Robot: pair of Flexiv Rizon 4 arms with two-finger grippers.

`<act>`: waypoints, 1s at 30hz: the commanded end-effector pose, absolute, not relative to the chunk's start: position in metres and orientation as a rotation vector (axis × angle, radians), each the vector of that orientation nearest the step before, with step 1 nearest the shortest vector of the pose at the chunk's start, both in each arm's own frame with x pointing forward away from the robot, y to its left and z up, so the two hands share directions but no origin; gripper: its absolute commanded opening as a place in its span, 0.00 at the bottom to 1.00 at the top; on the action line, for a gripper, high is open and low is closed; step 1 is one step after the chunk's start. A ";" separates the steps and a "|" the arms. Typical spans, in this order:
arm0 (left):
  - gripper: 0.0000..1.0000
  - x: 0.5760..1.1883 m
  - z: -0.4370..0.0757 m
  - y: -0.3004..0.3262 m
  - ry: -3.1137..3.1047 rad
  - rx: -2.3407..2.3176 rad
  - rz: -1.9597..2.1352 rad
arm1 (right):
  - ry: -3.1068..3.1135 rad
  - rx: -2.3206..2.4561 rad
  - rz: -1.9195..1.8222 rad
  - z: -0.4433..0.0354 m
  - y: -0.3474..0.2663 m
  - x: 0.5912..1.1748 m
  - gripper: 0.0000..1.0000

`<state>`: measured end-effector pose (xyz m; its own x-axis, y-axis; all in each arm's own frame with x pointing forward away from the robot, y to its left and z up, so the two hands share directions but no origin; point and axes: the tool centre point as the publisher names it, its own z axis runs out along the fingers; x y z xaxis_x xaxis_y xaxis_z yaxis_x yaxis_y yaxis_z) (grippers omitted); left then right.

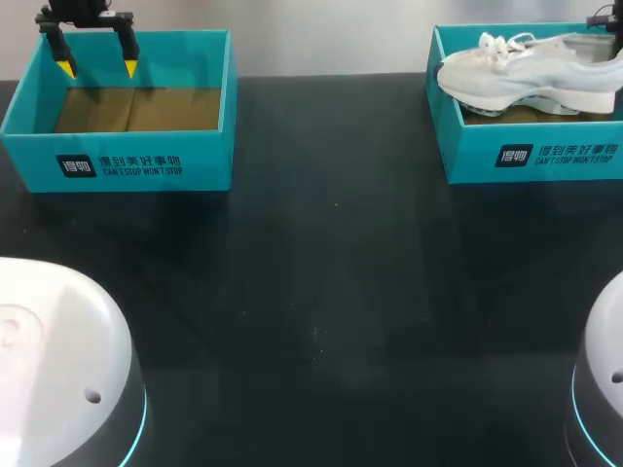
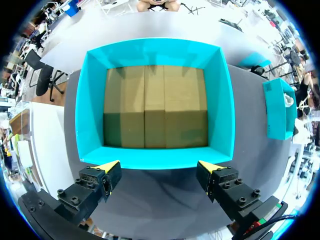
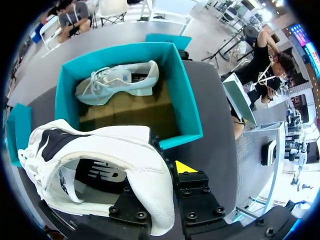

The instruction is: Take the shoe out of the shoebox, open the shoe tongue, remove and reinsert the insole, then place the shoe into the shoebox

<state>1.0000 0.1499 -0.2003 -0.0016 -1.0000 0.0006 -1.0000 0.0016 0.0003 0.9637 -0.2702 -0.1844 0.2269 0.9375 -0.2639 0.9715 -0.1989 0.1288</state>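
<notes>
Black table (image 1: 321, 292) under all. Two teal boxes on it, well apart. The empty shoebox (image 2: 90, 105) lies straight ahead of the L gripper (image 2: 160, 167), w/ only its brown cardboard floor showing and one long wall running across just past the two yellow tips. The 2nd shoebox (image 3: 184, 100) lies ahead of the R gripper (image 3: 165, 170), not touching it. White shoe (image 3: 115, 145) is up off the table in the R gripper: jaws clamped on the heel end, heel wall btwn the two black fingers, one yellow tip showing just beside it, other tip hidden by the shoe. Opening faces the wrist cam, dark lining inside, laces and toe at the far end from the jaws. Second shoe (image 3: 117, 82), pale w/ white laces, lies sole down inside the 2nd shoebox, ahead of the jaws, along the box's far wall. Head view shows one pale shoe (image 1: 531, 73) at that box, toe over the wall; can't tell which of the two it is. L gripper jaws spread wide, nothing btwn them, hanging over the empty shoebox.
</notes>
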 end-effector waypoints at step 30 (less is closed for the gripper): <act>1.00 1.000 -0.200 0.150 -2.222 2.220 0.000 | 1.728 2.151 -0.117 -0.186 -0.163 0.818 0.00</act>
<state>1.0000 0.1499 -0.2003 -0.0017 -1.0000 0.0006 -1.0000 0.0017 0.0003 0.8415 -0.1744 -0.1830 0.2414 0.9260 -0.2903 0.9665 -0.2026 0.1573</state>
